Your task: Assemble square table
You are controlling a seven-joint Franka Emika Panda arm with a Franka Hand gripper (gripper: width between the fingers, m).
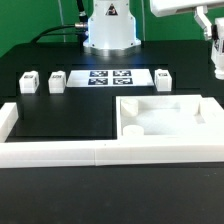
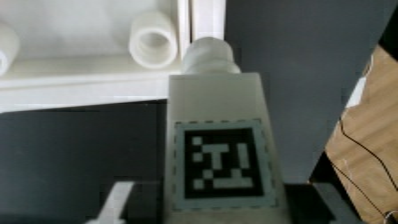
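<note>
Black covers the bench [image 1: 70, 115], and a robot base [image 1: 108, 30] stands at its back edge. A low white wall [image 1: 60, 152] runs along the front edge and up both sides. The table top [image 1: 170, 115] lies flat in the front corner on the exterior view's right, tucked against the wall. A flat marker board [image 1: 108, 76] lies near the middle of the back edge.

Three small legs lie in a row with it. The first leg [image 1: 28, 81] and the second leg [image 1: 57, 80] are toward the exterior view's left. The third leg [image 1: 163, 76] is just on the other side of the board.

The tool [image 1: 215, 58] hangs in the air over the back corner on the exterior view's right. It is clenched on the fourth leg [image 2: 221, 150], with its fingers [image 2: 118, 203] on either side. This leg has a black and white tag. Its knob end points toward the round sockets [image 2: 157, 42] of the table top. The leg is up in the air, apart from the table top.
</note>
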